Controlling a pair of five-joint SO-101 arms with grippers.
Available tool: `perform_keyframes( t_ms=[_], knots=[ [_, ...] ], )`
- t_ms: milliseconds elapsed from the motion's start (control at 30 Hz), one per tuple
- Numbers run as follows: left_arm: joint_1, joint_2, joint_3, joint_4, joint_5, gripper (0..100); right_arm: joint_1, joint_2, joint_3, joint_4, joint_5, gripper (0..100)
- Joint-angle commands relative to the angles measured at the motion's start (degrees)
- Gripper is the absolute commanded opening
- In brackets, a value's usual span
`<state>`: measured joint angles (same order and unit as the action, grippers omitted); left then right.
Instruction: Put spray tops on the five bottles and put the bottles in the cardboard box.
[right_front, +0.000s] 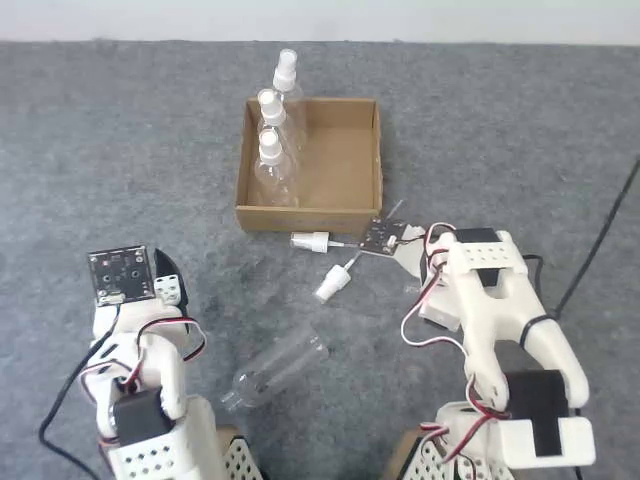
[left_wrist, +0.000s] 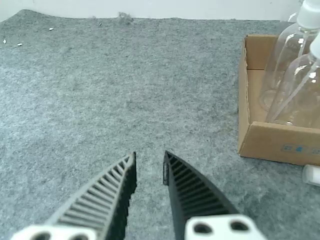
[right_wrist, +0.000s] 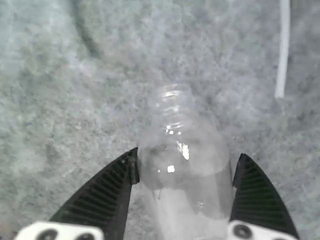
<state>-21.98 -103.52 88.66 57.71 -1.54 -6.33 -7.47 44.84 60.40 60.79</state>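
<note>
Left arm (right_front: 140, 380): lower left of the high view, folded back, wrist raised.
Left gripper (left_wrist: 150, 159): jaws a narrow gap apart.
Right arm (right_front: 500, 300): lower right, stretched toward frame centre.
Right gripper (right_wrist: 186, 162): jaws wide, open on either side of a bottle (right_wrist: 182, 145).

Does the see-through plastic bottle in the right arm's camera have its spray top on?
Off. The clear plastic bottle has a bare threaded neck.

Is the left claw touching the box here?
Apart. The left wrist view shows bare carpet between the open left claw and the box.
</note>
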Motion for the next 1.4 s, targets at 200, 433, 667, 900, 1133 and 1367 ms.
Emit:
perform_keyframes(
  t_ms=[200, 433, 667, 900, 1133, 1367],
  knots=[
    [0.18, -0.70, -0.22, -2.11, -0.53, 9, -0.13, -0.92, -4.48, 3.65, 0.09, 24.8],
    [0.18, -0.70, -0.22, -2.11, -0.53, 9, -1.63, -0.84, -5.10, 2.24, -4.22, 24.8],
    [0.18, -0.70, -0.22, -2.11, -0.53, 9, -3.47, -0.66, -5.10, 2.24, -4.66, 24.9],
    [0.18, -0.70, -0.22, -2.11, -0.53, 9, -1.45, -0.57, -5.10, 2.24, -4.31, 24.5],
    [0.18, -0.70, -0.22, -2.11, -0.53, 9, -1.45, -1.01, -5.19, 2.77, -4.66, 10.8],
    [0.18, -0.70, -0.22, -2.11, -0.53, 9, -1.45, -4.00, -8.09, 6.99, -11.08, 7.6]
  ],
)
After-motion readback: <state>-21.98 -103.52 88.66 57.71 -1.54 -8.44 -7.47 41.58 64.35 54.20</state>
